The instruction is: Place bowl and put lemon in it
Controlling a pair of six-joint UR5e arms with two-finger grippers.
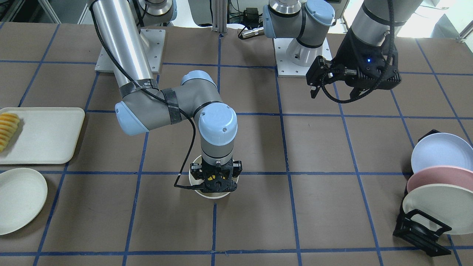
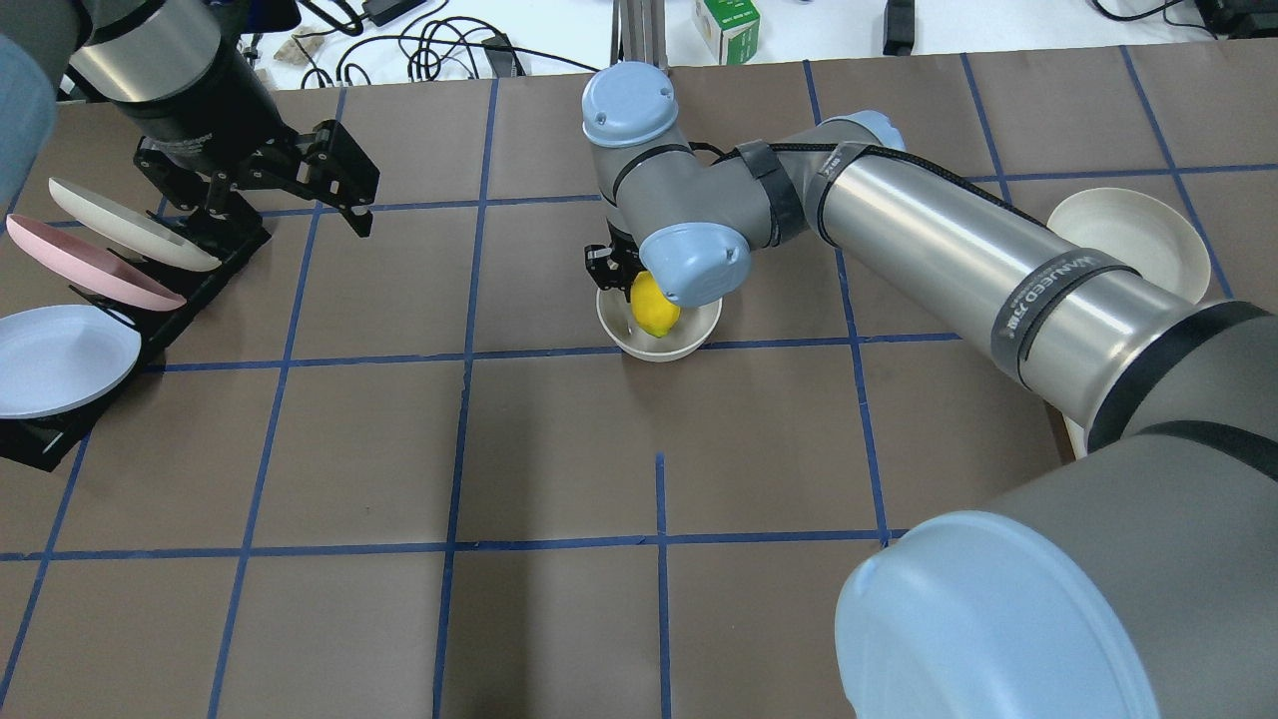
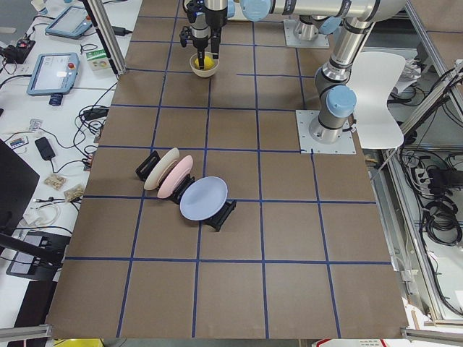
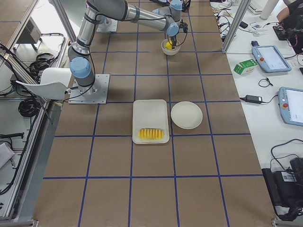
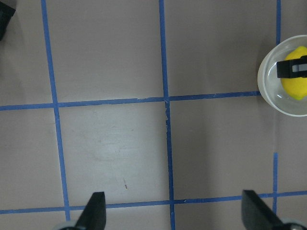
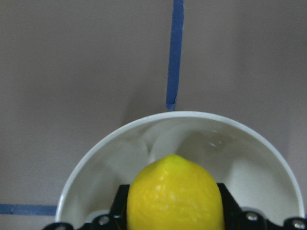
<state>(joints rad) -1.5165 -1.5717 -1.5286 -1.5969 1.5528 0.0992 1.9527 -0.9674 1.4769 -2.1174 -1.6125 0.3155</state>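
Table (image 2: 559, 449) centre: bowl (image 2: 659, 348) set upright. Right gripper (image 1: 216, 181) points straight down into it, clamped on the lemon (image 2: 654, 305), already inside the rim (touching the bottom? can't tell). Left gripper (image 5: 175, 215) spread, empty, well apart.

The table (image 3: 239, 289) was covered in brown paper, marked into squares by blue tape (image 6: 174, 48). Along one long side ran a white desk (image 4: 265, 137). It carried two tablets (image 4: 270, 57), a green box (image 4: 245, 67) and loose cables. Aluminium posts (image 4: 234, 26) rose where the table met this desk. A dark monitor (image 3: 14, 188) stood at the near corner in the left-side view. On the opposite side a white chair (image 4: 47, 81) stood by the table, with black cables (image 4: 26, 106) coiled on the floor near it. The light was even, with only soft shadows. A patch of glare (image 1: 425, 26) showed beyond the table's far edge.
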